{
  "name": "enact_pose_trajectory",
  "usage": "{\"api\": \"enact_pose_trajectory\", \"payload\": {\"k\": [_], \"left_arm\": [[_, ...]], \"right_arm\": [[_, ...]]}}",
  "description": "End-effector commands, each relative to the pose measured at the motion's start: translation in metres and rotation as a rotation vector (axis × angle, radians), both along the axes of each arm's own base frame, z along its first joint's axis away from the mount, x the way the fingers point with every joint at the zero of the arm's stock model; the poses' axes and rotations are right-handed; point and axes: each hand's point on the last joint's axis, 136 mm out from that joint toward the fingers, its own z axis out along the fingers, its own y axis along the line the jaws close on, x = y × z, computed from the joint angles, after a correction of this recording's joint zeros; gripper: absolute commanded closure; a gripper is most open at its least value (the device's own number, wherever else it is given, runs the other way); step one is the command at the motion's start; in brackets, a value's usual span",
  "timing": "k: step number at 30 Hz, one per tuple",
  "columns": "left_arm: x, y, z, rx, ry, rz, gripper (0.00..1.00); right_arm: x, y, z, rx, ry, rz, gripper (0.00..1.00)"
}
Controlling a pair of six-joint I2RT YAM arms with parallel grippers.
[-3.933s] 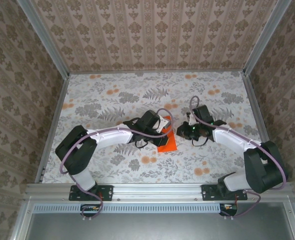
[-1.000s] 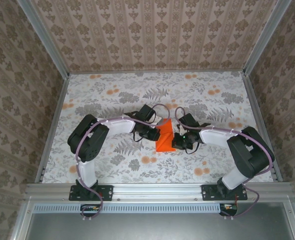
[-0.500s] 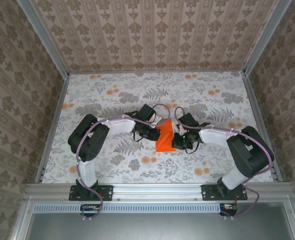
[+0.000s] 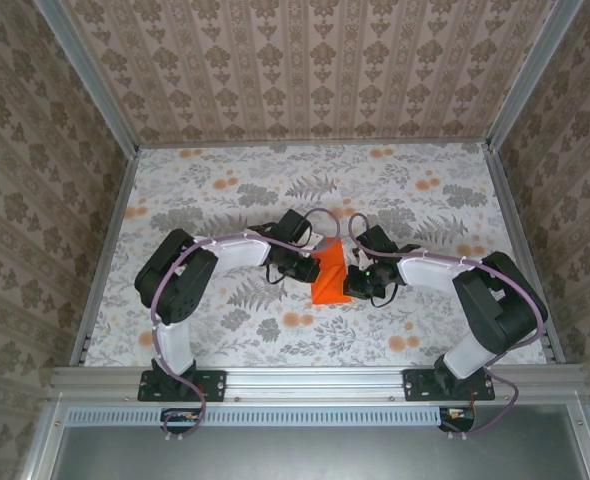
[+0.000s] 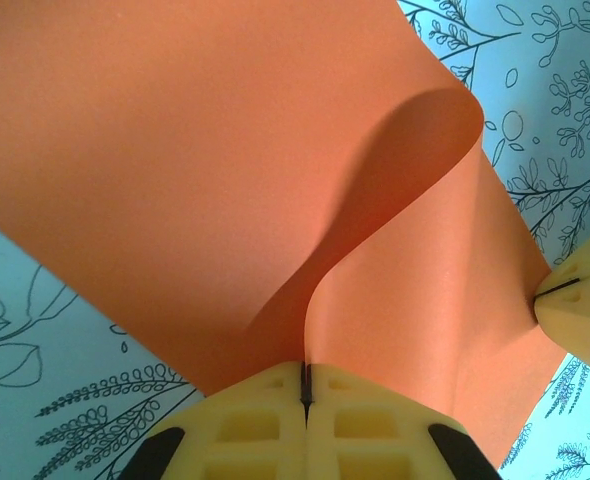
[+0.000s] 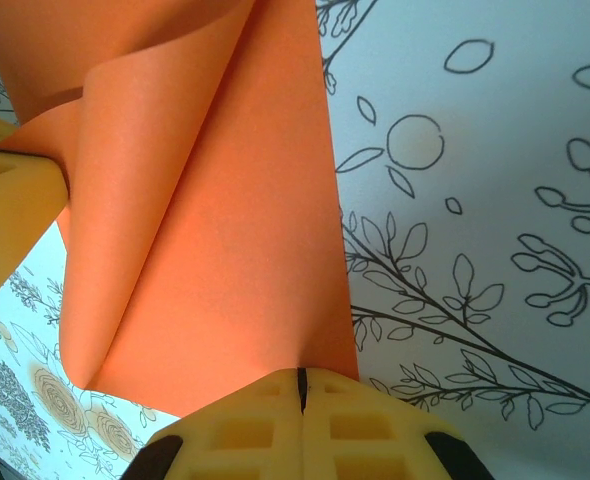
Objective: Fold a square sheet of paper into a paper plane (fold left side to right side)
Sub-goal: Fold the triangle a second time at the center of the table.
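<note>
The square sheet of paper (image 4: 328, 276) is bright orange, curled up in the middle, and lies mid-table between both grippers. My left gripper (image 4: 310, 263) is at its left edge. In the left wrist view, that gripper (image 5: 304, 383) is shut, with a raised curl of the sheet (image 5: 275, 150) running into the seam. My right gripper (image 4: 354, 283) is at the sheet's right edge. In the right wrist view it (image 6: 301, 385) is shut where the sheet (image 6: 225, 260) ends at its seam. The left fingertips (image 6: 10, 195) pinch the left edge. A finished paper plane is out of view.
The table (image 4: 225, 200) carries a floral printed cloth with pale-orange flowers (image 4: 297, 320). Patterned walls enclose it at the back and both sides, behind a metal rim (image 4: 110, 250). Both arms bend inward from their bases (image 4: 180, 385) at the near edge.
Since the earliest frame both grippers have closed in on the sheet from either side, and it now bulges up between them. Over the last second almost nothing has moved.
</note>
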Motion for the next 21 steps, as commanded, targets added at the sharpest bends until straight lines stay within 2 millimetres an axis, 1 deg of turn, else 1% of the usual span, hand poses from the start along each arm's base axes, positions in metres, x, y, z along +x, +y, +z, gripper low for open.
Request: {"api": "enact_pose_trajectory", "payload": {"k": [1, 6, 15, 21], "left_arm": [[-0.008, 0.006, 0.005, 0.017, -0.013, -0.021, 0.95], [-0.008, 0.004, 0.008, 0.011, -0.019, -0.025, 0.95], [-0.009, 0.000, 0.020, -0.027, -0.046, -0.033, 0.94], [-0.009, 0.002, 0.013, -0.005, -0.035, -0.030, 0.94]], "right_arm": [[-0.018, -0.018, -0.022, -0.108, 0.082, 0.001, 0.98], [-0.018, -0.018, -0.023, -0.110, 0.085, 0.000, 0.98], [-0.019, -0.018, -0.023, -0.108, 0.088, 0.002, 0.98], [-0.019, -0.017, -0.022, -0.107, 0.088, 0.003, 0.97]]}}
